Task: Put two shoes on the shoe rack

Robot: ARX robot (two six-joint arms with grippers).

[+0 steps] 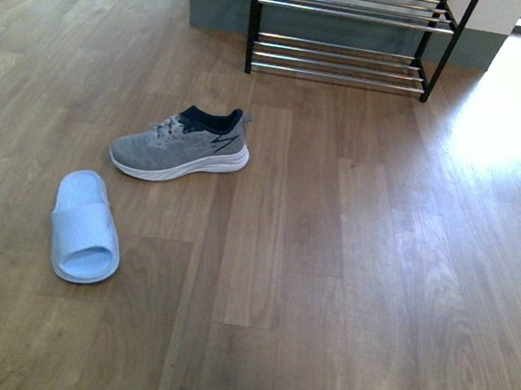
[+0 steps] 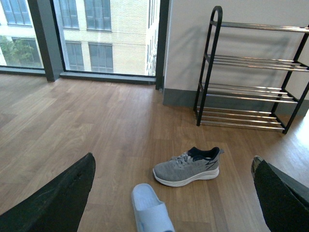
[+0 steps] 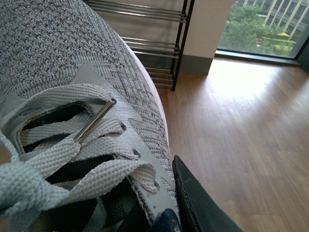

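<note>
The left pincer is hanging wide open and empty, its two dark fingers framing the wooden floor. Just ahead of it and below, a pale blue foam open-toe slide is lying nearest. A little beyond that, a grey knit sneaker with white sole and navy collar is resting upright on its sole, side-on to the pincer. Further ahead, the black-framed shoe rack with chrome bar shelves is standing against the wall.

That floor sneaker is looking light, soft in the knit upper and stiffer at sole and heel. I judge the collar or heel is offering the firmest hold, since the toe box would be caving in.

The right pincer is holding a second grey knit sneaker at the collar beside the laces. One dark finger is lying against the shoe's outer side and the other is hidden. The rack is sitting ahead of it.
</note>
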